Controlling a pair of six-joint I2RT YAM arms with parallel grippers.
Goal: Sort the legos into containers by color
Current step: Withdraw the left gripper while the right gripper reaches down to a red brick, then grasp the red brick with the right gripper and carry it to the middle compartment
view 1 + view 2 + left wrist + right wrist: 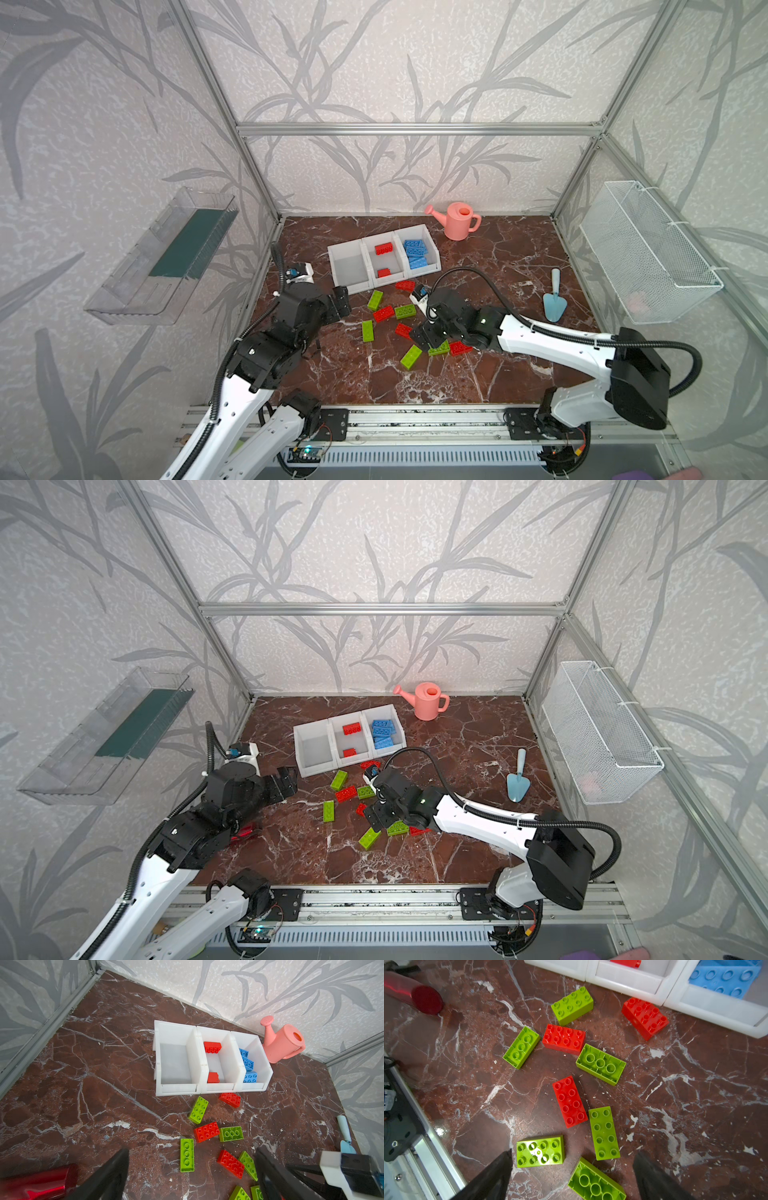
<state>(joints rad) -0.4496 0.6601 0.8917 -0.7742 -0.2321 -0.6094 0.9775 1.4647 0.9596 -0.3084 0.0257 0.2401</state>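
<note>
The three joined white containers (376,283) stand mid-table. The left one (176,1064) is empty, the middle one holds two red legos (383,248), and the right one holds several blue legos (415,251). In front of them, green legos (367,331) and red legos (383,313) lie loose on the marble. My right gripper (573,1152) hangs open low over the nearest green ones, with a studs-up brick (540,1151) and an upside-down one (596,1182) between its fingers, untouched. My left gripper (343,303) is open and empty, left of the pile.
A pink watering can (457,220) stands behind the containers and a blue trowel (555,299) lies to the right. A shiny red cylinder (37,1182) lies by the left arm. A wire basket (648,249) and a clear tray (166,257) hang on the side walls.
</note>
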